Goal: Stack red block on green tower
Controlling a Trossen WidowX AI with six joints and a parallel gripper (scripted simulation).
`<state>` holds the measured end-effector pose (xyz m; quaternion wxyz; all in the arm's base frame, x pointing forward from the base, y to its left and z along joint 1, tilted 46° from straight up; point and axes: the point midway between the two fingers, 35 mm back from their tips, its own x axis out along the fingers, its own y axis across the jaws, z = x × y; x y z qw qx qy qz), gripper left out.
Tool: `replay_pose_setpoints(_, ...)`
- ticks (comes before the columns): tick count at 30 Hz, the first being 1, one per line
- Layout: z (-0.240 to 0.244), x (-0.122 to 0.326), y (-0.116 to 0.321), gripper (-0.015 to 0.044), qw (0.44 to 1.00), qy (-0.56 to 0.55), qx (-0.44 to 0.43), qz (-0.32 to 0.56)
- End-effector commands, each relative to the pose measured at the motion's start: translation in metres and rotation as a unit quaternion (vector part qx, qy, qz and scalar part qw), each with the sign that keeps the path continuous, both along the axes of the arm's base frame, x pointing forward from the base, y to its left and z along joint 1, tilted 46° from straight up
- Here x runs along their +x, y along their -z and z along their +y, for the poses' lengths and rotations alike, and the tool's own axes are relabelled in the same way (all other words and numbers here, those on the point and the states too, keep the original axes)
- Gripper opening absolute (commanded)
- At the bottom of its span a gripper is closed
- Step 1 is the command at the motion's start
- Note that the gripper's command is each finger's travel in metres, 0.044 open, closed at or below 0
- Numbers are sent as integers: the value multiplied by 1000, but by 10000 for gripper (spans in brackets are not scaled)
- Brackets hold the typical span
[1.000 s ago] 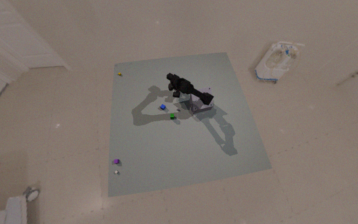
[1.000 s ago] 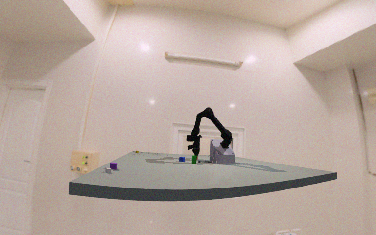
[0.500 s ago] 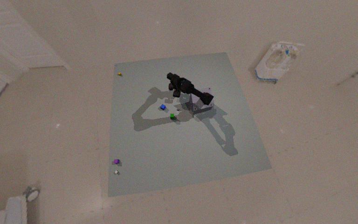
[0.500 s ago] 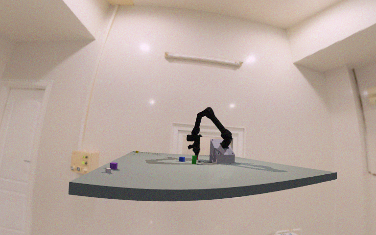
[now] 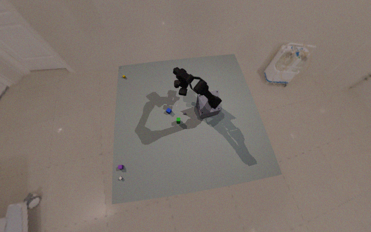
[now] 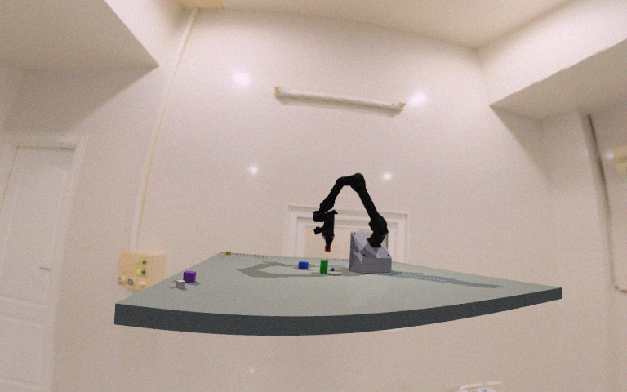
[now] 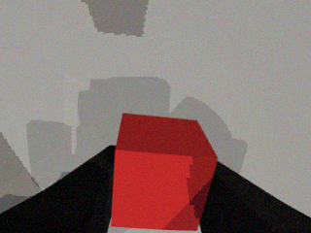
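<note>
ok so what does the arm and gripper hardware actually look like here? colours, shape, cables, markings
The arm is matte black throughout: slim links joined by chunkier rounded joint housings. It rises from a pale grey, wedge-shaped base with a few small dark dots on its faces. The gripper is black too; in the wrist view its fingers appear as plain dark wedges. No cables, labels or markings are visible.

Setting: plain indoor room, domestic or utility in character. Evidence: cream walls, a panelled white door point(image 6: 32, 258) at 9 o'clock, a wall-mounted tube light point(image 6: 340, 99) at 12 o'clock, a wall box with green lamps point(image 6: 140, 270), beige floor point(image 5: 314, 164), white bathroom-like fixture point(image 5: 287, 64) at 2 o'clock.
</note>
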<state>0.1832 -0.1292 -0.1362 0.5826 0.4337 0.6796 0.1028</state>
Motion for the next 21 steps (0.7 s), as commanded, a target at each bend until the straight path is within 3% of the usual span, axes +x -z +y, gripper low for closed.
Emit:
replay_pose_setpoints(1,-16,0,-14,0,1000,-2,-6,-2)
replay_pose_setpoints(11,-23,3,-24,0,1000,-2,-7,-2)
replay_pose_setpoints(21,0,51,-64,0,1000,3,-22,1)
